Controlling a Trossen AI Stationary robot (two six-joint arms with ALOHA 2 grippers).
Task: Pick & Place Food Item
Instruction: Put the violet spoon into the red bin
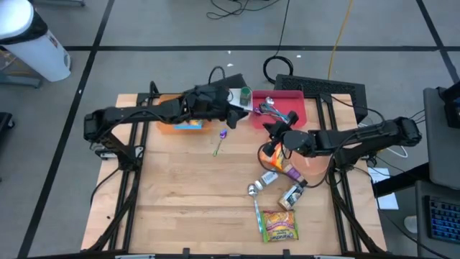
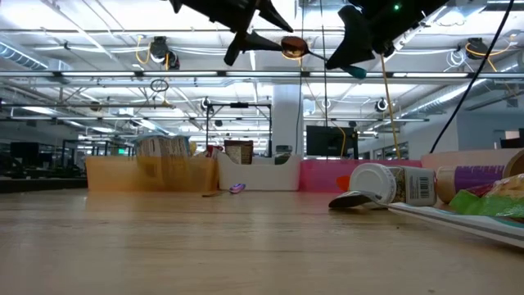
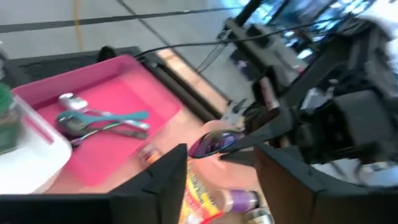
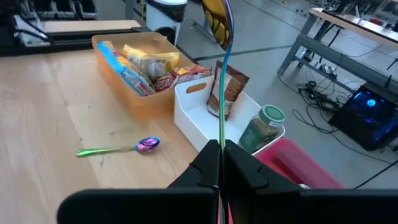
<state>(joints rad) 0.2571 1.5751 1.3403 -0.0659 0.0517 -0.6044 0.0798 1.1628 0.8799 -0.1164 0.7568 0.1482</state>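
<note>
While my right gripper [image 4: 221,163] pinches the spoon [image 4: 219,37] by its thin handle above the pink tray [image 3: 118,93], it may swing and slip; my left gripper [image 3: 217,165] waits half-open nearby.

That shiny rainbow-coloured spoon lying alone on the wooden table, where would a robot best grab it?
Probably by the thin straight handle of the iridescent metal spoon, near its middle, coming straight down from above. It lies flat on the wooden table with bare wood on both sides, so fingers could straddle the handle across its width. The rounded bowl end is wider and curved, likelier to slip.
</note>
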